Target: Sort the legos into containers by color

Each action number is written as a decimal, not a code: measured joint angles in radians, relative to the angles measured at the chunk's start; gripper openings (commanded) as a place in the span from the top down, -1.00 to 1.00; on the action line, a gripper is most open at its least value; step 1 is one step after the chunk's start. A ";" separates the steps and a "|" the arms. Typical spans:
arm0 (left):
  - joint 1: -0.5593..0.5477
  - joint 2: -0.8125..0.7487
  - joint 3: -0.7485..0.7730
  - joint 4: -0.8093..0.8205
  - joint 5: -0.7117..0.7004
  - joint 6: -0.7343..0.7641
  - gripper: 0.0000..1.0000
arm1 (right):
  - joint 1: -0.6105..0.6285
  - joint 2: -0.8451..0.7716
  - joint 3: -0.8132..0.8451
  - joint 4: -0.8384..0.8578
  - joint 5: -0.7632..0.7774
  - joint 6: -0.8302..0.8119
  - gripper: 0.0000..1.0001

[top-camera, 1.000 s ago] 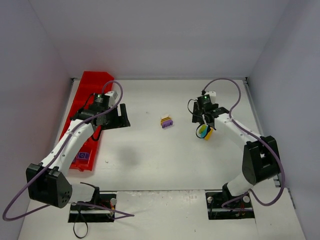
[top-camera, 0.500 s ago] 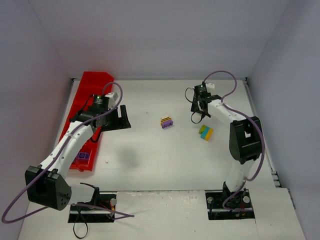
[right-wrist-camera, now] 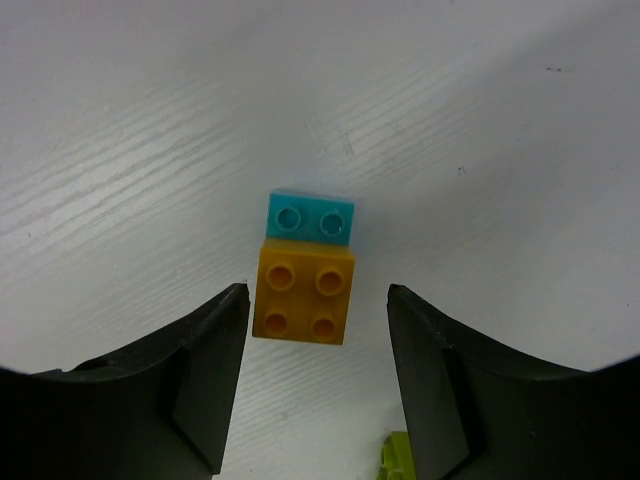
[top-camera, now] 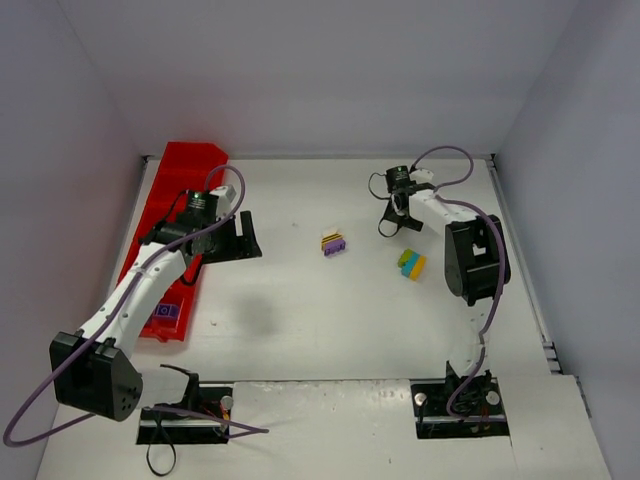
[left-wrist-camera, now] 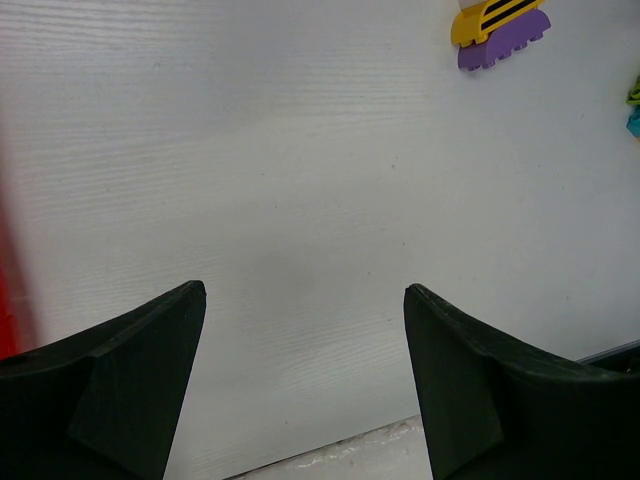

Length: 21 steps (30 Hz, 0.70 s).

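Note:
The red tray [top-camera: 178, 170] lies along the table's left side, with purple bricks [top-camera: 166, 312] in its near compartment. My left gripper [top-camera: 242, 237] is open and empty beside the tray, over bare table [left-wrist-camera: 305, 290]. A yellow striped brick on a purple brick [top-camera: 333, 243] lies mid-table and also shows in the left wrist view [left-wrist-camera: 497, 30]. A cluster of lime, teal and orange bricks [top-camera: 411, 264] lies to the right. My right gripper [top-camera: 398, 222] is open beyond it [right-wrist-camera: 318, 289]. Another orange brick [right-wrist-camera: 305, 300] and teal brick [right-wrist-camera: 311, 217] lie between its fingers, and a lime brick [right-wrist-camera: 397, 456] lies at the frame's bottom.
Grey walls enclose the white table on three sides. The right arm's elbow [top-camera: 473, 258] stands just right of the brick cluster. Purple cables loop from both arms.
My right gripper has come down around the separate orange and teal bricks and is closing, with the bricks still on the table. The left arm has barely moved.

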 measured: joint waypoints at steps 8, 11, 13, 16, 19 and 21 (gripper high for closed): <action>0.000 0.000 0.000 0.000 0.000 0.000 -0.48 | -0.018 0.015 0.038 -0.002 0.012 0.007 0.09; 0.000 0.000 0.000 0.000 0.000 0.000 -0.48 | -0.018 0.015 0.041 -0.002 0.011 0.006 0.26; 0.000 0.000 0.000 0.000 0.000 0.000 -0.48 | -0.018 0.015 0.041 -0.002 0.011 0.003 0.37; 0.000 0.000 0.000 0.000 0.003 0.000 -0.48 | -0.018 0.015 0.041 -0.002 0.010 0.003 0.63; 0.000 0.000 0.000 0.000 0.008 0.000 -0.48 | -0.018 0.015 0.042 -0.002 0.007 0.002 1.00; 0.000 0.000 0.000 0.000 0.012 0.000 -0.47 | -0.018 0.015 0.041 -0.001 0.001 -0.004 1.00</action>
